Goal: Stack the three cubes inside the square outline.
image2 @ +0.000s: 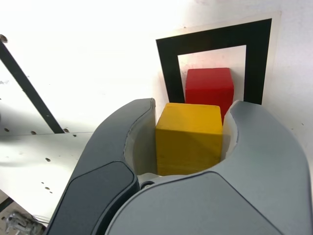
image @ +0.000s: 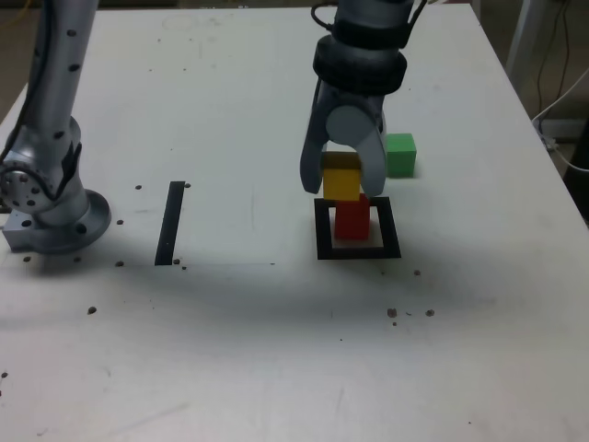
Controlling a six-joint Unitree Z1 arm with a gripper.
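White bench [image: 230, 350]: red cube [image: 351, 221] inside square outline [image: 322, 230], tool [image: 342, 180] clamped on yellow cube [image: 341, 182] seemingly just above it, green cube [image: 400, 154] beyond, unstacked.

My arm's gripper [image: 342, 180] has two broad, rounded grey jaws with paler inner faces, under a black collar. At the exterior view's left I see its silver-grey base [image: 51, 207], a flared round foot with small dark screw holes.

Tool [image: 341, 181] – yellow cube [image: 340, 180] above red [image: 351, 219]
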